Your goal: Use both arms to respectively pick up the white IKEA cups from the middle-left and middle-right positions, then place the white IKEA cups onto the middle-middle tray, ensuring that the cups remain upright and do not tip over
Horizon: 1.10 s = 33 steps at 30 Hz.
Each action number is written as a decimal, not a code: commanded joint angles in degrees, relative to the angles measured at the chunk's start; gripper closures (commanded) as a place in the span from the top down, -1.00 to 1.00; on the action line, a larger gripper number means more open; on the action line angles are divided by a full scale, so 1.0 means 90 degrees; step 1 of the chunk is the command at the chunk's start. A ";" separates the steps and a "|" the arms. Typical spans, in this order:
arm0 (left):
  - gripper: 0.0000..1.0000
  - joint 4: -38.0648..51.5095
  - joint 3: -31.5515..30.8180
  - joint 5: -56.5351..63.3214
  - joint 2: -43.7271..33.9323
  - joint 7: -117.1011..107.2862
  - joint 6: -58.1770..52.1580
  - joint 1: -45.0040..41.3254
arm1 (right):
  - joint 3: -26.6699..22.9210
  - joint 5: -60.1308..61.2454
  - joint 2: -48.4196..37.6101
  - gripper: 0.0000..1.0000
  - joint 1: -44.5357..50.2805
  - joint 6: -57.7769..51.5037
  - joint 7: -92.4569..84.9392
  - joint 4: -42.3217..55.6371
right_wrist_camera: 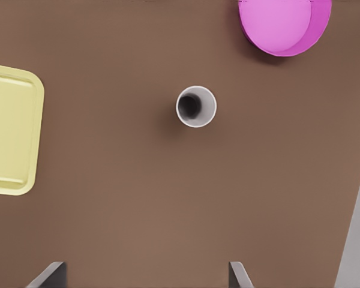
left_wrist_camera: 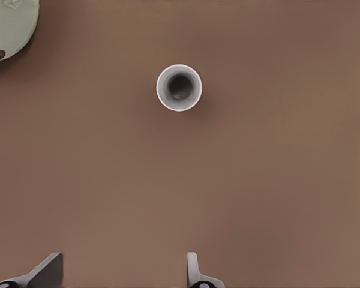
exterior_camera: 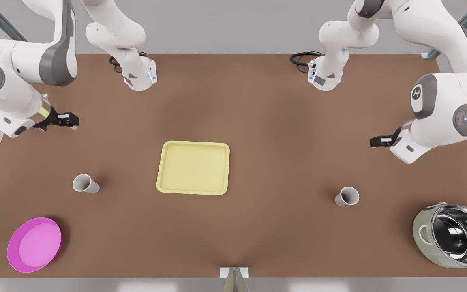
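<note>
Two white cups stand upright on the brown table. One cup (exterior_camera: 85,183) is at the front view's left, the other cup (exterior_camera: 347,196) at its right. The pale yellow tray (exterior_camera: 194,167) lies between them with nothing on it. My left gripper (exterior_camera: 374,141) hangs above the table at the front view's right, behind its cup (left_wrist_camera: 179,87), open and apart from it (left_wrist_camera: 120,273). My right gripper (exterior_camera: 74,120) hangs at the front view's left, open (right_wrist_camera: 144,276), with its cup (right_wrist_camera: 196,106) ahead and the tray (right_wrist_camera: 9,129) off to one side.
A magenta bowl (exterior_camera: 35,244) sits in the near corner at the front view's left, beyond the cup in the right wrist view (right_wrist_camera: 282,24). A steel pot (exterior_camera: 454,235) stands in the near corner at the front view's right, its edge in the left wrist view (left_wrist_camera: 9,27).
</note>
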 commanded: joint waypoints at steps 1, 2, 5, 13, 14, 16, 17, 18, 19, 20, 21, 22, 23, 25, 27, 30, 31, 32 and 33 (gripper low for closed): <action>1.00 0.0002 0.0004 -0.0027 -0.0012 -0.0371 0.0460 -0.0002 | -0.0026 0.0108 0.0009 1.00 -0.0036 0.0512 -0.0717 -0.0004; 1.00 0.0002 0.0004 -0.0027 -0.0012 -0.0371 0.0479 -0.0002 | -0.0035 0.0098 0.0097 1.00 -0.0036 0.0512 -0.0649 0.0005; 1.00 -0.0047 0.0004 -0.0075 0.0807 -0.0381 0.1824 -0.0060 | -0.0260 0.0117 0.1893 1.00 -0.0260 0.0600 -0.0746 0.0757; 1.00 -0.0516 0.0023 -0.0505 0.2468 -0.0244 0.4600 0.0038 | -0.0250 0.0615 0.3915 1.00 -0.1159 0.1820 -0.1127 0.1255; 1.00 -0.0584 0.0043 -0.0495 0.2498 -0.0254 0.4785 0.0086 | -0.0250 0.0665 0.4091 1.00 -0.1188 0.1938 -0.1137 0.1314; 1.00 -0.0838 0.0043 -0.0534 0.2488 -0.0235 0.4796 0.0223 | -0.0260 0.0655 0.4218 1.00 -0.1188 0.2484 -0.1127 0.1304; 1.00 -0.0906 0.0052 -0.0534 0.2478 -0.0225 0.4786 0.0233 | -0.0260 0.0674 0.4238 1.00 -0.1198 0.2563 -0.1117 0.1285; 1.00 -0.0945 0.0053 -0.0534 0.2478 -0.0225 0.4786 0.0233 | -0.0260 0.0703 0.4384 1.00 -0.1266 0.2758 -0.1117 0.1285; 1.00 -0.0965 0.0062 -0.0534 0.2478 -0.0215 0.4786 0.0233 | -0.0270 0.0752 0.4453 1.00 -0.1344 0.2885 -0.1117 0.1295; 1.00 -0.0994 0.0062 -0.0534 0.2498 -0.0215 0.4796 0.0233 | -0.0260 0.0830 0.4501 1.00 -0.1374 0.2954 -0.1117 0.1265; 1.00 -0.1014 0.0062 -0.0534 0.2546 -0.0215 0.4796 0.0233 | -0.0260 0.0860 0.4531 1.00 -0.1413 0.3022 -0.1117 0.1168; 1.00 -0.1160 0.0062 -0.0534 0.2595 -0.0215 0.4873 0.0233 | -0.0270 0.0870 0.4550 1.00 -0.1462 0.3100 -0.1117 0.1060; 1.00 -0.1228 0.0062 -0.0554 0.2625 -0.0215 0.4981 0.0233 | -0.0260 0.0889 0.4541 1.00 -0.1472 0.3207 -0.1117 0.0885; 0.91 -0.1267 0.0062 -0.0759 0.2713 -0.0215 0.5001 0.0233 | -0.0260 0.0899 0.4541 1.00 -0.1472 0.3305 -0.1117 0.0738; -0.02 -0.1277 0.0062 -0.0759 0.2752 -0.0235 0.5010 0.0233 | -0.0260 0.0889 0.4541 1.00 -0.1481 0.3393 -0.1117 0.0650; -0.57 -0.1297 0.0062 -0.0759 0.2742 -0.0391 0.4923 0.0223 | -0.0260 0.0870 0.4531 0.19 -0.1481 0.3452 -0.1215 0.0601; -0.57 -0.1297 0.0062 -0.0759 0.2742 -0.0401 0.4923 0.0223 | -0.0260 0.0860 0.4521 -0.19 -0.1481 0.3432 -0.1613 0.0592; -0.57 -0.1355 0.0062 -0.0759 0.2654 -0.0391 0.4806 0.0204 | -0.0260 0.0860 0.4521 -0.53 -0.1481 0.3432 -0.1899 0.0572; -0.57 -0.1355 0.0062 -0.0759 0.2605 -0.0401 0.4776 0.0145 | -0.0260 0.0850 0.4511 -0.57 -0.1481 0.3432 -0.1967 0.0572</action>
